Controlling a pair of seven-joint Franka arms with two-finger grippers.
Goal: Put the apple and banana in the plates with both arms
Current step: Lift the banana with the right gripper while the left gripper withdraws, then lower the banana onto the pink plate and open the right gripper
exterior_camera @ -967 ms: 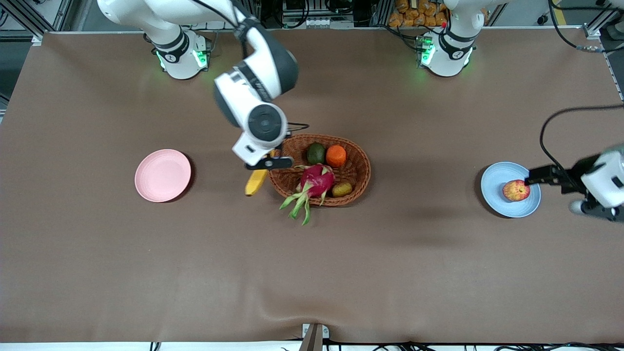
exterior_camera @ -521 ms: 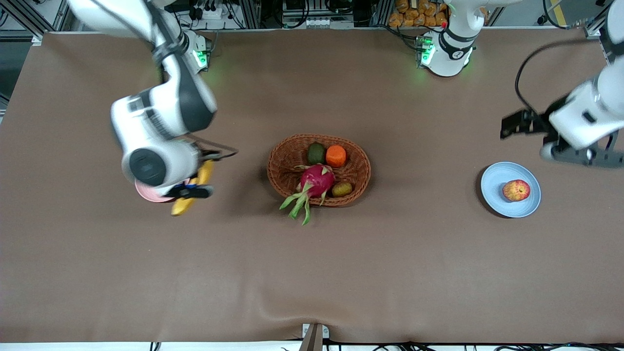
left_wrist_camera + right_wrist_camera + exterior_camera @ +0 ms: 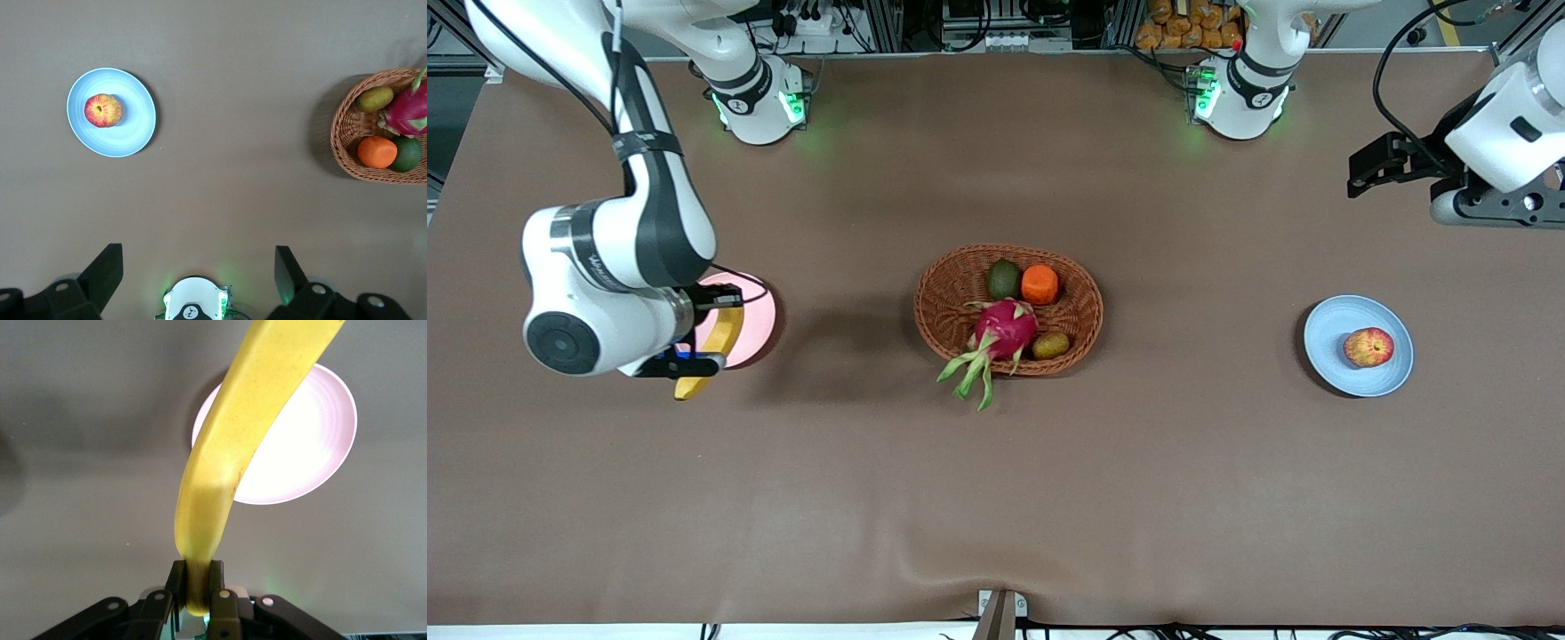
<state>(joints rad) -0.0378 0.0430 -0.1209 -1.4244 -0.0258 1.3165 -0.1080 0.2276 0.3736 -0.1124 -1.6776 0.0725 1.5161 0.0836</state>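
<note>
The wicker basket [image 3: 1008,309] sits mid-bench and serves as the landmark here. Toward the right arm's end of the bench from it lies the pink plate [image 3: 749,313], and the right tool [image 3: 703,332] hangs over that plate, its fingers pinched narrow on the banana [image 3: 710,351]. In the right wrist view the banana [image 3: 247,447] is gripped near one end, its length stretching out across the pink plate [image 3: 300,453] below, not resting on it.

Toward the left arm's end of the bench from the basket lies the blue plate [image 3: 1358,345], with the apple [image 3: 1368,347] resting in it. The left tool [image 3: 1383,165] is up over bare bench near the left arm's end, holding nothing; in the left wrist view its fingers [image 3: 103,273] stand wide apart, well clear of the apple [image 3: 103,110] on the blue plate [image 3: 127,130].

The basket holds a dragon fruit [image 3: 1000,333], an orange fruit [image 3: 1040,284], a green fruit [image 3: 1003,279] and a kiwi [image 3: 1051,345].
</note>
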